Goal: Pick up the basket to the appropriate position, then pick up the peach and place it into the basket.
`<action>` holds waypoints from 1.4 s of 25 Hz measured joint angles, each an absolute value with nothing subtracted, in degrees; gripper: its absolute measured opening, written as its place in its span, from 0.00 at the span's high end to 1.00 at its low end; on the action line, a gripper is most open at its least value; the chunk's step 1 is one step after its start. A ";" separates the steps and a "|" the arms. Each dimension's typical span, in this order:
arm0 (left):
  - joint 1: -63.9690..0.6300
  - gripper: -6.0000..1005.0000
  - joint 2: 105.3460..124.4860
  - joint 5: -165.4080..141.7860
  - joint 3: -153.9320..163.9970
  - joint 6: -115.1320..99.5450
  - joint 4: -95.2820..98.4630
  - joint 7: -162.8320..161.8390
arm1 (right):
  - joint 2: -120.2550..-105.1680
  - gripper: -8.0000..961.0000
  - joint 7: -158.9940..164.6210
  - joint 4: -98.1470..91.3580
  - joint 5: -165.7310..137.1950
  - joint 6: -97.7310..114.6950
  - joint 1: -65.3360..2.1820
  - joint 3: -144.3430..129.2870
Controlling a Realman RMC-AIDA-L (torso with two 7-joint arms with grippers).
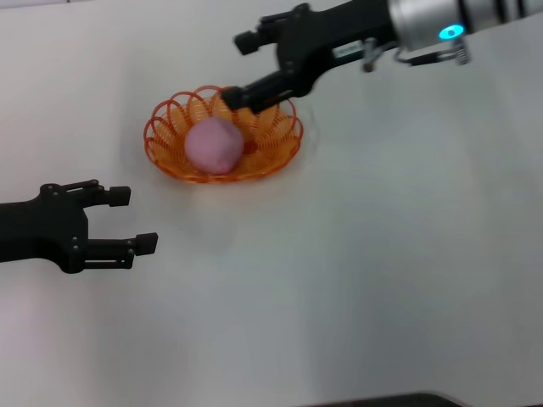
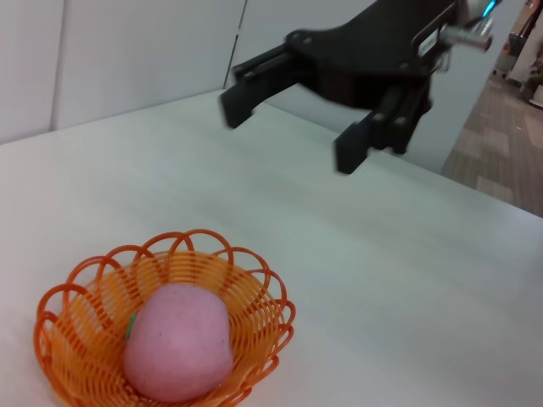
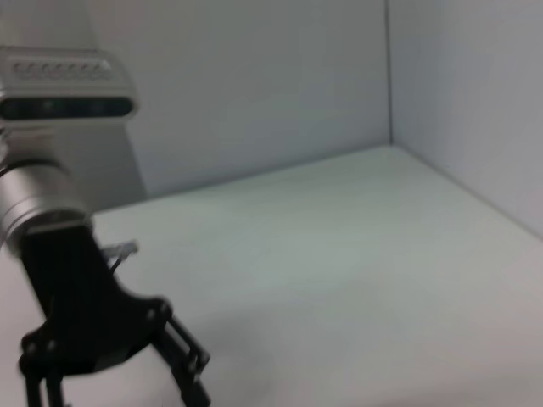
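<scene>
Right claw (image 1: 242, 69) hung with its fingers spread and empty over the basket's (image 1: 166, 115) one-o'clock rim; the peach (image 1: 213, 145) sat inside. Left claw (image 1: 129, 218) waited agape at seven o'clock. Placing looked done; next, I'd say, retreat clear.

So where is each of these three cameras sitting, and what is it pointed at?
Head view: sits on the robot's head, looks down on the white table; both arms show, left tool open near the basket, right tool open above it.
Left wrist view: on the left arm, faces the basket holding the peach, with the right tool beyond.
Right wrist view: on the right arm, faces table and walls; the left arm shows.
Head and left wrist views share basket, peach and right tool.
</scene>
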State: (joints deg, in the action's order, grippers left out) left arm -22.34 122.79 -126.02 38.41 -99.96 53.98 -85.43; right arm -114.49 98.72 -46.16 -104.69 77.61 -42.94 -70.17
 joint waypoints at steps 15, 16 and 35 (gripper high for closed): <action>-23.30 0.12 122.07 -124.58 34.78 -100.25 54.09 -85.46 | -116.22 0.03 97.88 -58.72 -119.89 97.56 -35.30 -48.32; -23.14 0.12 122.04 -123.86 34.36 -100.43 53.85 -85.28 | -116.88 0.03 96.27 -58.98 -118.98 97.69 -33.91 -47.24; -20.96 0.12 119.90 -121.64 23.25 -98.04 39.96 -73.28 | -119.26 0.04 70.97 -36.27 -114.10 93.53 -23.31 -36.92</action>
State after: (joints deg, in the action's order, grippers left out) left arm -20.96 119.90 -121.64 23.25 -98.04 39.96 -73.28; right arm -119.26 70.97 -36.27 -114.10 93.53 -23.31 -36.92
